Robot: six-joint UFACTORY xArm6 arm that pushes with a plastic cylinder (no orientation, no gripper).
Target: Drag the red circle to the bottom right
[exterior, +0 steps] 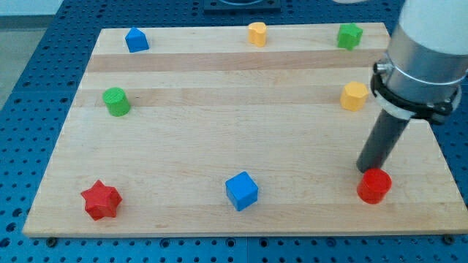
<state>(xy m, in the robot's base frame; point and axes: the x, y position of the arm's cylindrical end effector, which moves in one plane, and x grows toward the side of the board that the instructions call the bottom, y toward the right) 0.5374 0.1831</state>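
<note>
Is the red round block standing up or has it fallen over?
Standing up. The red circle sits with its flat round top facing up, near the board's bottom right, just below my tip.

- This is looking like a robotics lab bench: a blue perforated base plate (29, 80), dotted with regular mounting holes, is showing all round the wooden board (219, 124).
- A grey-and-black robot arm (420, 58) is reaching down over the board, rising above my tip (368, 169).
- Small coloured test blocks are sitting spread across the board, most of them lying toward the view's left of my tip.
</note>
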